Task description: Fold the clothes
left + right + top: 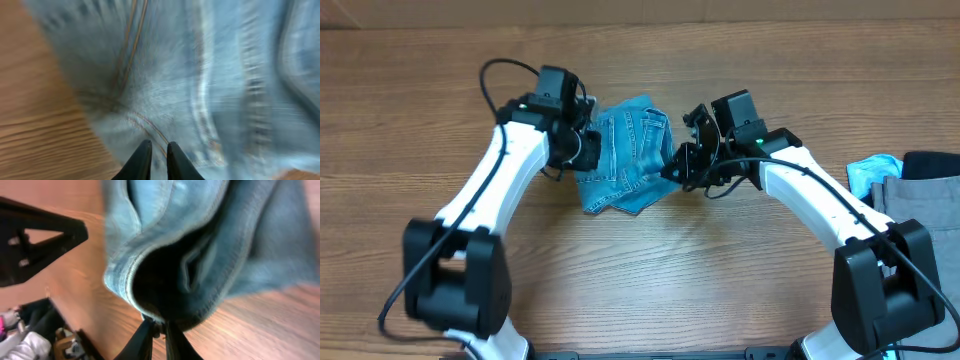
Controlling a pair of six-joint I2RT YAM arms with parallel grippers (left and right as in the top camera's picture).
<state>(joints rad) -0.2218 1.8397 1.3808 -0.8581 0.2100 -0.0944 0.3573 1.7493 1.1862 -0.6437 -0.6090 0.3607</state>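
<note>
The light blue denim jeans (625, 160) lie bunched in a compact heap at the middle of the wooden table, between my two arms. My left gripper (585, 150) is at the heap's left edge. In the left wrist view its dark fingertips (159, 145) stand almost together on the blurred denim (200, 75), with cloth showing in the narrow slit. My right gripper (672, 168) is at the heap's right edge. In the right wrist view it (159, 326) is shut on a stitched fold of the jeans (200, 230), which hangs raised off the table.
Grey trousers (920, 195) lie folded at the right edge of the table. A pale-blue cloth (872, 170) and a dark garment (932, 163) lie beside them. Bare wood (650, 280) stretches in front of the heap.
</note>
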